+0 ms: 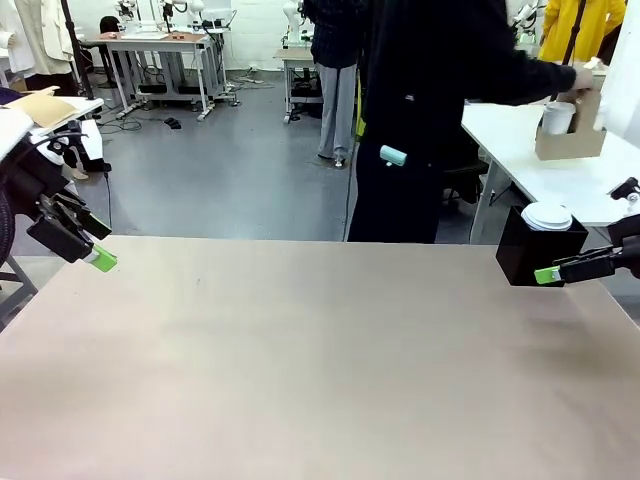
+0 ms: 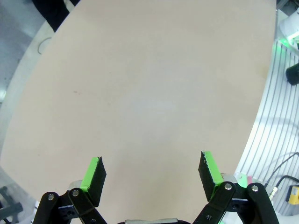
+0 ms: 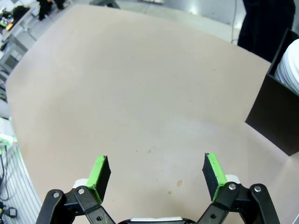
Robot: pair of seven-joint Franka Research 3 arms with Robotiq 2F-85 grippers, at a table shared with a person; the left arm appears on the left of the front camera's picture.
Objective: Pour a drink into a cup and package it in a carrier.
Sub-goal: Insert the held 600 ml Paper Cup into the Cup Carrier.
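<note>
At the far right, on a white side table (image 1: pixel 560 175) behind the main one: brown cardboard carrier (image 1: pixel 570 135) with a white cup (image 1: pixel 557 117) standing in it, a person's hand (image 1: pixel 583 78) resting on the handle panel at the top. Well apart from both arms. No sign of the drink from here.

On the main tan table (image 1: pixel 320 360), near the right edge: black box (image 1: pixel 537 252) with a stack of white lids (image 1: pixel 547 215) showing at its top (the same box sits at the right edge of the right wrist view (image 3: pixel 275 112), lids (image 3: pixel 288 70) peeking out).

Just in front of that box: right pincer (image 1: pixel 548 274), fingers spread wide and holding nothing, one green pad close to the box's lower corner, though touching or not cannot be told. Seen from its own wrist (image 3: pixel 154 175), both green pads apart over bare tabletop (image 3: pixel 131 107).

At the left edge: left pincer (image 1: pixel 100 258), hanging just off the table's far-left corner, likewise released and carrying nothing. From its own wrist (image 2: pixel 152 170), green pads wide apart above plain tabletop (image 2: pixel 149 84).

Across the far side: person in dark clothing (image 1: pixel 420 110), standing, arm stretched toward the side table.
</note>
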